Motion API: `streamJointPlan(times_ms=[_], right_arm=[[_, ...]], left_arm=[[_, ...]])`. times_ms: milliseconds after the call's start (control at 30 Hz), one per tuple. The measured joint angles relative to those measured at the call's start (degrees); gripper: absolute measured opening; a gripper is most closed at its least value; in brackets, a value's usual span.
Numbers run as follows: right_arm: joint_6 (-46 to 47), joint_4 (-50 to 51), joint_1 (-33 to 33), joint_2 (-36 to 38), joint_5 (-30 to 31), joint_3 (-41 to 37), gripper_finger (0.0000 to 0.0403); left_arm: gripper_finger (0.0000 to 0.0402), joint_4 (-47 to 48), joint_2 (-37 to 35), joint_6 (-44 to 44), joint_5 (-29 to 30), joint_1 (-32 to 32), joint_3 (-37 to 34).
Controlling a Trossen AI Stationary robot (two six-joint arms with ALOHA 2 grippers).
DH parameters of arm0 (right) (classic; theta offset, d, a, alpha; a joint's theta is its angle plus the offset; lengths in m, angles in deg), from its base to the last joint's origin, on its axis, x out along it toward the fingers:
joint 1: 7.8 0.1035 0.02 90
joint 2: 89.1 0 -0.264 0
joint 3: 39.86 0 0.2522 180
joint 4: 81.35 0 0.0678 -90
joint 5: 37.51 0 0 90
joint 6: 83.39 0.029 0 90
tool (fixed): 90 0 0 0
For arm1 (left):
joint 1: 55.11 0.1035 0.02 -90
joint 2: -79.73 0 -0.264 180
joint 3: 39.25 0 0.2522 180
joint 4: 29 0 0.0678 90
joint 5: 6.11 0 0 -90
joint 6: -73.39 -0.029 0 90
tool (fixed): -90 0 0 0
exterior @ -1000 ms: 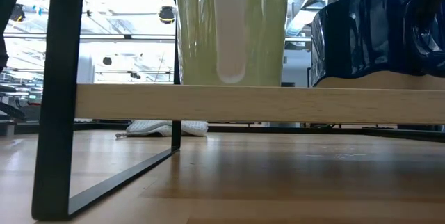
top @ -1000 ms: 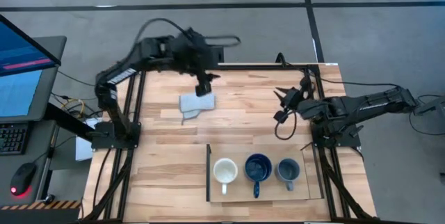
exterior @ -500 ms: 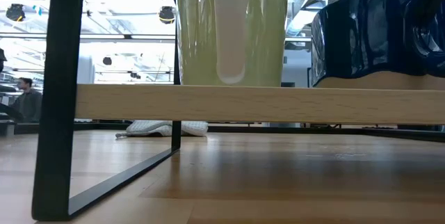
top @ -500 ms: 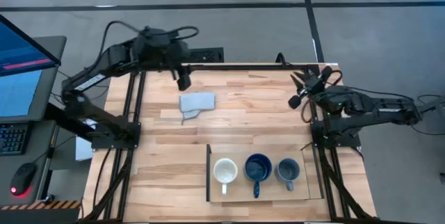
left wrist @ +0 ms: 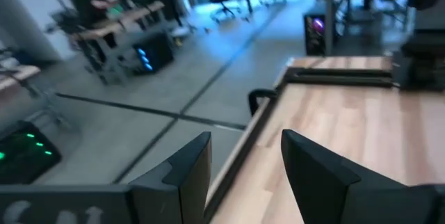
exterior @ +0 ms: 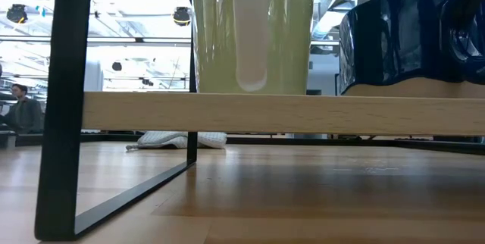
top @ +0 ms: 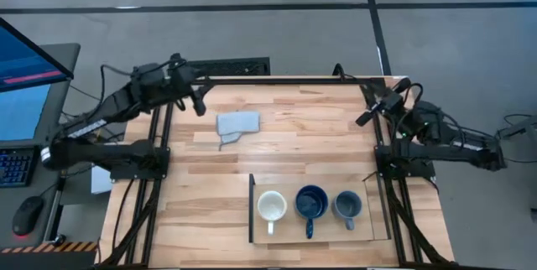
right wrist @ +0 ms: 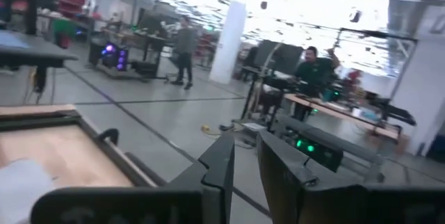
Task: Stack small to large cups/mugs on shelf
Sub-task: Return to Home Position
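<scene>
Left end effector (top: 200,105) and right end effector (top: 367,116) are held parted, empty, well apart from the light plywood shelf (top: 331,230); large cream mug (top: 271,206), dark navy mug (top: 311,201), small grey-blue mug (top: 346,205) are ranked there, so placing seems done.

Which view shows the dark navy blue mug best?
The high view: it shows the whole dark navy blue mug on the light plywood shelf. The low view crops its side; wrist views miss it.

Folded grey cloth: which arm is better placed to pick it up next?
Probably left: the left tool hangs close beside the folded grey cloth, while the right tool is across the table.
</scene>
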Motion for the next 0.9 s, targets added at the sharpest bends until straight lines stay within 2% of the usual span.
streamJointPlan(times_ms=[300,400,500,700,800,900], right_arm=[[1.1,0.2,-7.1,0.9,-1.7,0.0,0.0086],[1.5,0.9,-8.8,0.8,-5.8,0.0,0.0086],[2.6,1.7,-10.3,0.9,-8.8,0.0,0.0086],[2.6,3.8,-13.7,1.0,-9.4,0.0,0.0086],[2.6,4.0,-15.3,1.3,-11.1,0.0,0.0086],[2.6,4.7,-16.9,2.0,-13.7,0.0,0.0086]], left_arm=[[0.0167,-13.5,-14.9,0.9,0.0,6.6,-19.6],[0.0167,-15.0,-19.7,1.6,0.0,7.6,-24.2],[0.0167,-15.1,-24.4,2.4,0.0,7.7,-27.8],[0.0167,-15.1,-32.7,5.3,-0.5,7.7,-33.0],[0.0167,-14.7,-34.9,6.4,-3.8,7.7,-35.6],[0.0167,-14.6,-35.7,7.1,-3.5,7.7,-37.7]])
